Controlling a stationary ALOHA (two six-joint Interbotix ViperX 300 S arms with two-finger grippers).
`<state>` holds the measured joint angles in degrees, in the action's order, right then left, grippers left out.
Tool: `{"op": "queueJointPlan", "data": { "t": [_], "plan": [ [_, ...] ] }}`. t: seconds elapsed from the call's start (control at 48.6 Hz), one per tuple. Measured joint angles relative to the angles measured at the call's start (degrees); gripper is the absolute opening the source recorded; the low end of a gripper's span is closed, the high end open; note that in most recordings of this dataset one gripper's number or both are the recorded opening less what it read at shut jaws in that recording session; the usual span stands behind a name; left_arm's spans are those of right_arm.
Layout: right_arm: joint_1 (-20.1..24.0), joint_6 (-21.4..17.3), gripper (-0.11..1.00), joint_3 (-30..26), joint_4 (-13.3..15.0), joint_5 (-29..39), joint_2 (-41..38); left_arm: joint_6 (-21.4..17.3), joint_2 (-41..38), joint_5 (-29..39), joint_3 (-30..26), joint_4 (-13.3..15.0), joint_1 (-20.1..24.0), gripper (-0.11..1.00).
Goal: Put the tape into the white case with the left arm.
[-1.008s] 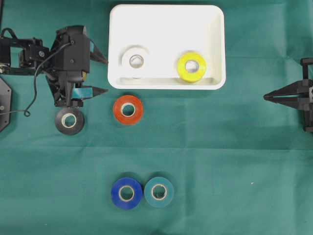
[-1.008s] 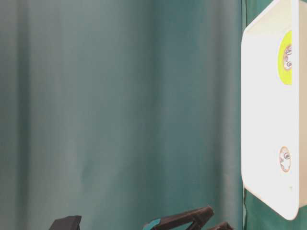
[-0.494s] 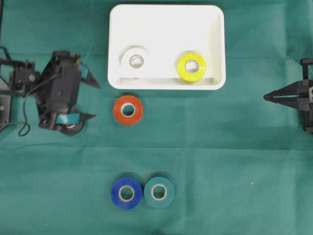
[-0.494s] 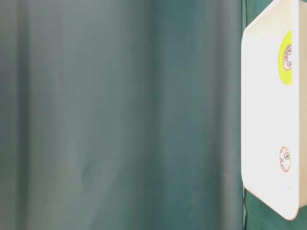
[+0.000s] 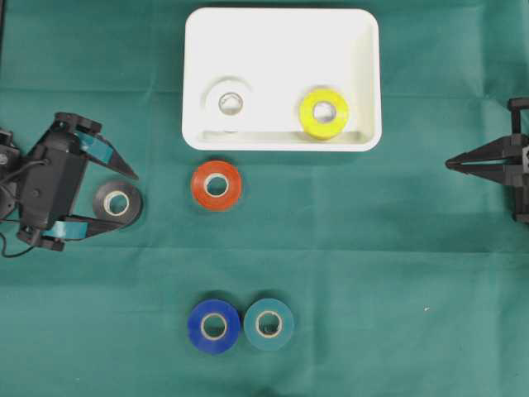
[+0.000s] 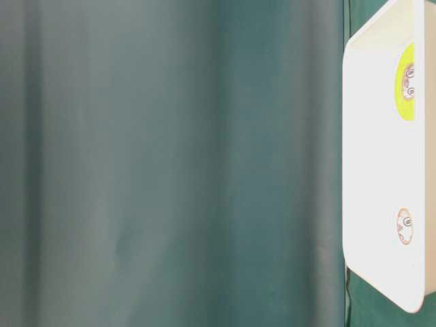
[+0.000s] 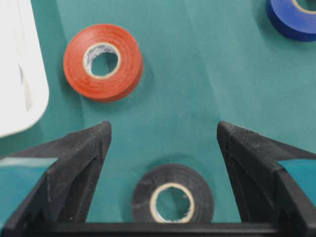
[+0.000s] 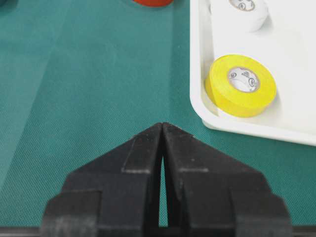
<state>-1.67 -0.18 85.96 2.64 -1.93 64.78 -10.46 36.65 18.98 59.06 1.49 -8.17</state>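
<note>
With the left gripper (image 7: 163, 136) spread wide and empty, its fingers should be lowered evenly astride the black tape (image 5: 116, 203), then closed before carriage to the white case (image 5: 281, 25).

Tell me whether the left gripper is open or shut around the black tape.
Open. The left gripper has its fingers spread wide on either side of the black tape, which lies flat on the green cloth, with cloth visible between.
</note>
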Motion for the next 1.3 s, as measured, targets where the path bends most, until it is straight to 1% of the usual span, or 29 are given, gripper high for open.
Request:
{"op": "queueJointPlan", "data": {
  "t": [0.062, 0.165, 0.885, 1.111, 1.296],
  "plan": [
    [0.0, 0.0, -0.09, 0.0, 0.0, 0.0, 0.0, 1.41, 0.62, 0.09, 0.44, 0.0, -0.09, 0.86],
    [0.0, 0.0, -0.09, 0.0, 0.0, 0.0, 0.0, 2.37, 1.23, 0.0, 1.05, 0.0, -0.09, 0.86],
    [0.0, 0.0, -0.09, 0.0, 0.0, 0.09, 0.0, 2.29, 0.53, -0.62, 1.23, 0.0, -0.09, 0.86],
    [0.0, 0.0, -0.09, 0.0, 0.0, 0.0, 0.0, 2.29, -3.43, -2.55, 1.05, 0.0, -0.35, 0.86],
    [0.0, 0.0, -0.09, 0.0, 0.0, 0.0, 0.0, 2.29, -8.61, -3.08, -1.23, 0.0, -2.11, 0.85]
  ]
}}
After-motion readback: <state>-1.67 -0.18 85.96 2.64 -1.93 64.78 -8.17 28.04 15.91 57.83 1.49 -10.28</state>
